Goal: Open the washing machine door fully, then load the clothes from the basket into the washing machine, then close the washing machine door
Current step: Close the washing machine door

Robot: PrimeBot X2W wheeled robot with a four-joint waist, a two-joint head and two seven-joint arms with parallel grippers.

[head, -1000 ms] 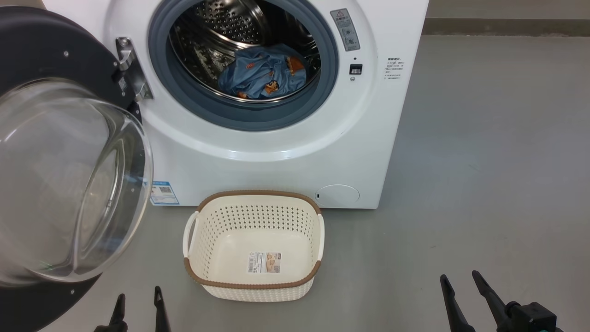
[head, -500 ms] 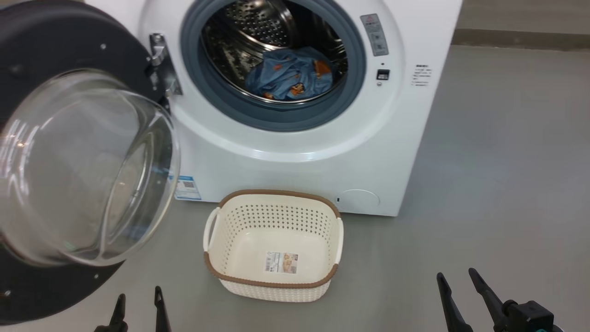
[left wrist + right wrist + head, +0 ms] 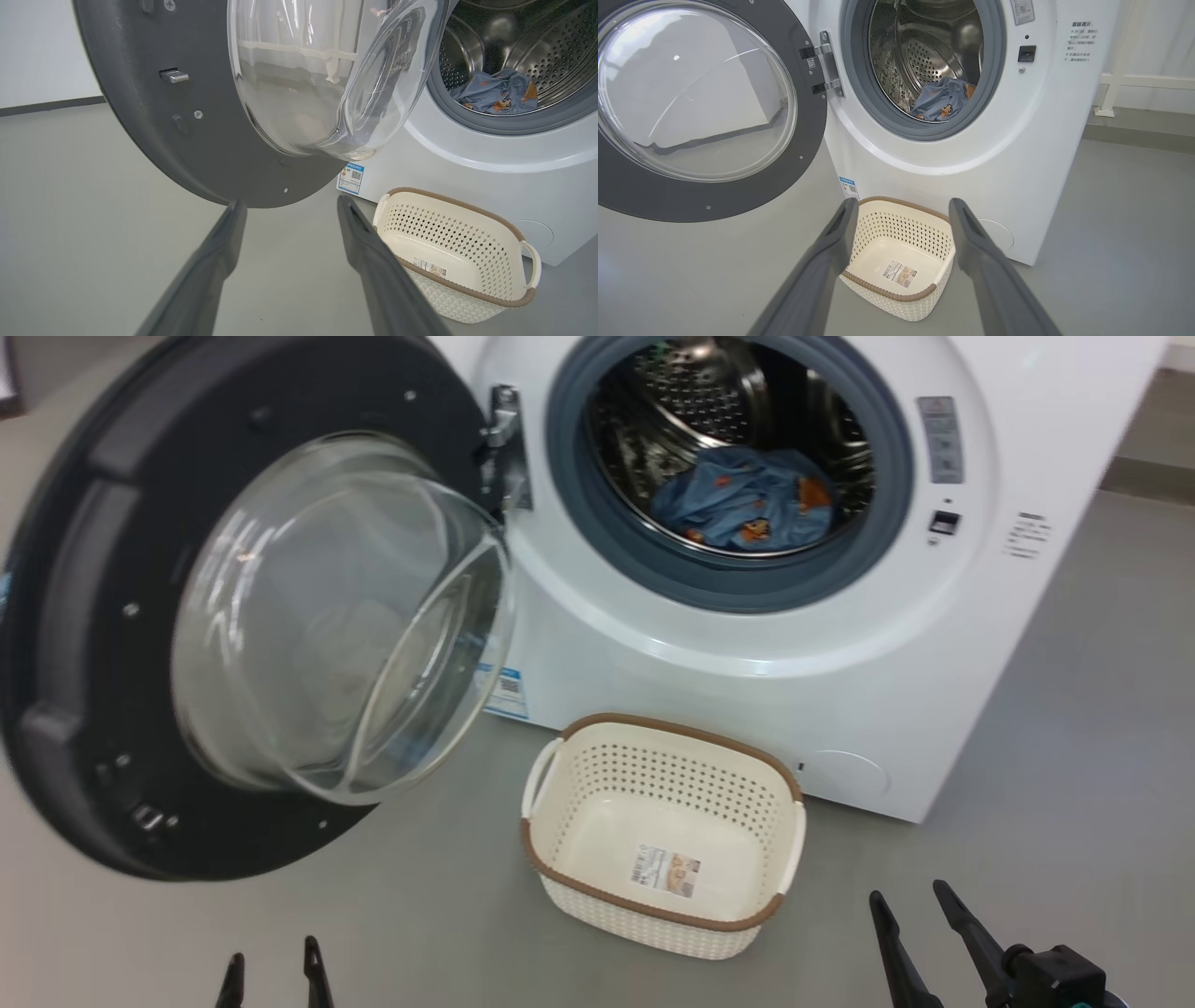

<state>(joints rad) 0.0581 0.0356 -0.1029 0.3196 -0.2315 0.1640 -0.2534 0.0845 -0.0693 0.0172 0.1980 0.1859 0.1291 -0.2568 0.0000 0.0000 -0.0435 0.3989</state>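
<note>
Clothes lie in the steel drum of the washing machine, its door swung wide open to the left. On the floor just before it sits the empty basket. The left gripper and right gripper hover low, jaws spread wide, holding nothing.
</note>
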